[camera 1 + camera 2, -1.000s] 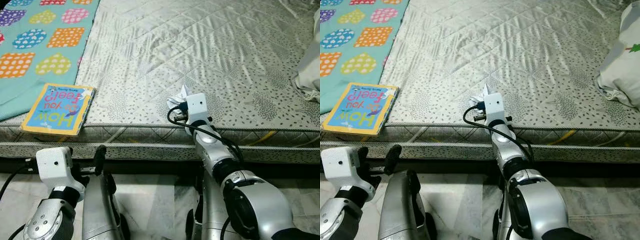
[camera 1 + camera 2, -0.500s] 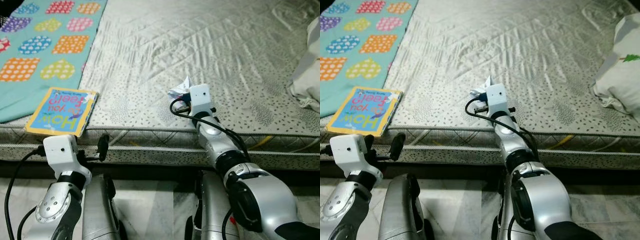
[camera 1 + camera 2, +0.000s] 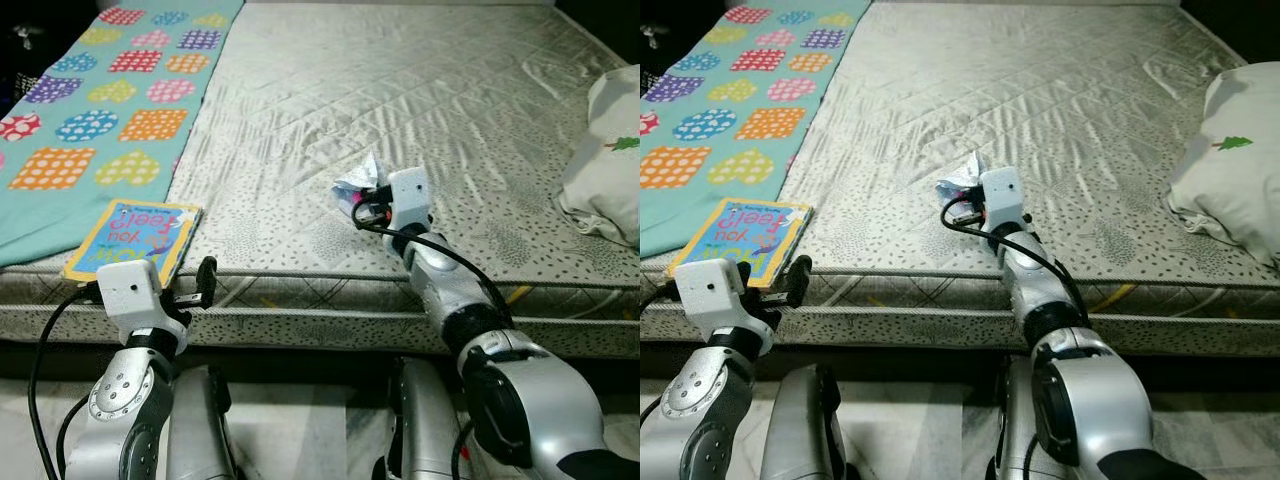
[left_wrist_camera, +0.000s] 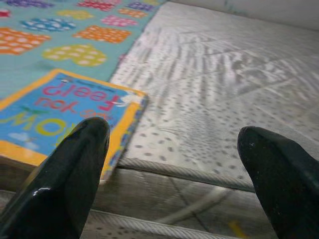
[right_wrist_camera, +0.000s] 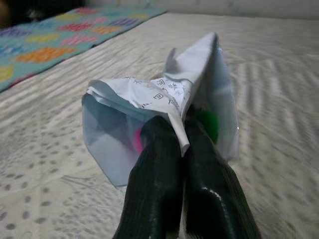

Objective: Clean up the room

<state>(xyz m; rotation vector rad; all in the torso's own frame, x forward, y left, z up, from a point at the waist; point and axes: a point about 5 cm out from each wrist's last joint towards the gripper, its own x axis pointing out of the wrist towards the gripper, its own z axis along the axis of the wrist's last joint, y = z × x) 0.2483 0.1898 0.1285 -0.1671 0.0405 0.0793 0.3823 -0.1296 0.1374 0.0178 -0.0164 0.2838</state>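
Wrapper (image 5: 164, 107) pinched between right gripper (image 5: 182, 132) jaws, above mattress (image 3: 420, 90); left gripper (image 4: 174, 144) jaws wide

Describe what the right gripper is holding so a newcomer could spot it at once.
Above the grey dotted mattress, near its front edge, the right gripper is shut on a crumpled wrapper. It is whitish printed film with pink and green inside, unlike the flat picture book further left.
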